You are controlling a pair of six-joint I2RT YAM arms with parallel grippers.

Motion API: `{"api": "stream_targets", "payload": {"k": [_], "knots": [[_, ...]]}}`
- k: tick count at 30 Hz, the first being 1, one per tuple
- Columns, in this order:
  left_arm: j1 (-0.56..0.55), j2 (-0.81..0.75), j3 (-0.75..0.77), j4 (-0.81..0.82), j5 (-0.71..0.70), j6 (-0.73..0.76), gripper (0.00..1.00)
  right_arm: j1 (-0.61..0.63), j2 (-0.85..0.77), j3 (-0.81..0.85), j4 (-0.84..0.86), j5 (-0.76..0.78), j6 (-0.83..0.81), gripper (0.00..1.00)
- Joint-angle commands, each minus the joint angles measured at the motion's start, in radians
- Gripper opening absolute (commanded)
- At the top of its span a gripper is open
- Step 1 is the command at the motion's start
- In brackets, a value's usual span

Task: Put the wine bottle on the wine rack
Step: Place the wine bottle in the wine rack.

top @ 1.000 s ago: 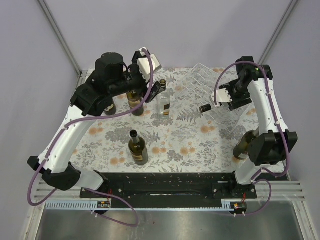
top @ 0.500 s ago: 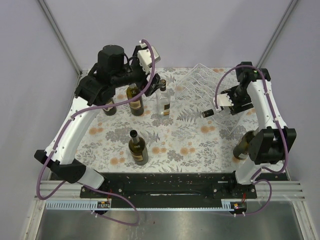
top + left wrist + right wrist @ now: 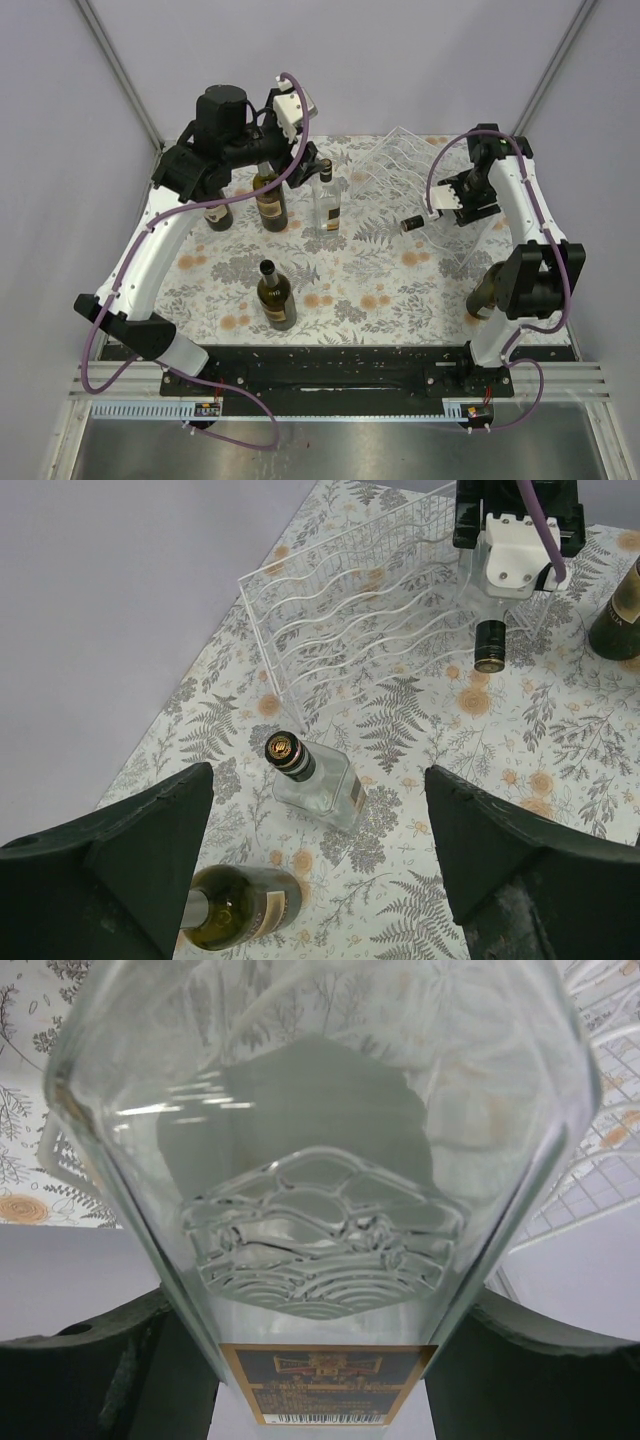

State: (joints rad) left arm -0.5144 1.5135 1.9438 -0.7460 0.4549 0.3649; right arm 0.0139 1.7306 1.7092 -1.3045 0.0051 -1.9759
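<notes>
1. Nearest the arm bases, well to the left of the wine rack (image 3: 350, 620) and closer to the bases than it, a dark green bottle (image 3: 275, 295) stands upright on the floral tablecloth (image 3: 370, 270).
2. Just on the near side of the rack's right corner stands an olive bottle (image 3: 488, 290), upright and partly hidden behind the right arm's elbow.
3. The right gripper (image 3: 450, 208) sits at the rack's near end, grasping the clear wine bottle (image 3: 320, 1160). In the wrist view both fingers press against the bottle's sides, with a dark label between them.
4. That bottle lies on its side. Its dark cap (image 3: 411, 222) points left, out past the rack's front ribs, and its body is at the ribs under the gripper. Whether it rests in a cradle I cannot tell.
5. Left of the rack, near it but apart, a square clear bottle (image 3: 320, 785) stands upright with a dark foil top.
6. Farther left of the rack stand a labelled green bottle (image 3: 268, 200) and then a dark bottle (image 3: 215, 215), both upright and partly covered by the left arm.
7. The left gripper (image 3: 310, 168) hovers above those bottles, left of the rack and facing it. It is released: its fingers (image 3: 130, 860) are spread wide with nothing between them.
8. The rack itself, at the far right, is made of pale, thin, wavy ribs stacked in tiers of cradles.
</notes>
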Motion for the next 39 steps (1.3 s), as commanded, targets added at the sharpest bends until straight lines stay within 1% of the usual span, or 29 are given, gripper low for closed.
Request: {"api": "stream_targets", "payload": {"k": [1,11,21,26,30,34,36,39], "knots": [[0.013,0.002,0.037,0.060,0.047,-0.017,0.90,-0.005,0.026,0.090,0.039,-0.027,-0.633,0.00],[0.027,0.013,0.035,0.071,0.057,-0.018,0.90,0.006,0.066,0.132,0.063,-0.036,-0.679,0.00],[0.031,0.010,0.024,0.080,0.067,-0.020,0.89,0.020,0.093,0.165,0.073,-0.088,-0.658,0.00],[0.034,0.001,0.010,0.080,0.067,-0.018,0.89,0.029,0.148,0.288,-0.015,-0.238,-0.471,0.00],[0.037,-0.004,0.003,0.085,0.076,-0.023,0.89,0.037,0.230,0.493,-0.143,-0.388,-0.234,0.00],[0.037,-0.010,-0.011,0.088,0.085,-0.026,0.89,0.040,0.319,0.703,-0.294,-0.470,-0.077,0.00],[0.037,-0.016,-0.019,0.088,0.082,-0.026,0.89,0.046,0.325,0.748,-0.326,-0.490,-0.029,0.00],[0.037,-0.022,-0.031,0.091,0.084,-0.027,0.89,0.052,0.288,0.695,-0.325,-0.493,-0.018,0.00]]}}
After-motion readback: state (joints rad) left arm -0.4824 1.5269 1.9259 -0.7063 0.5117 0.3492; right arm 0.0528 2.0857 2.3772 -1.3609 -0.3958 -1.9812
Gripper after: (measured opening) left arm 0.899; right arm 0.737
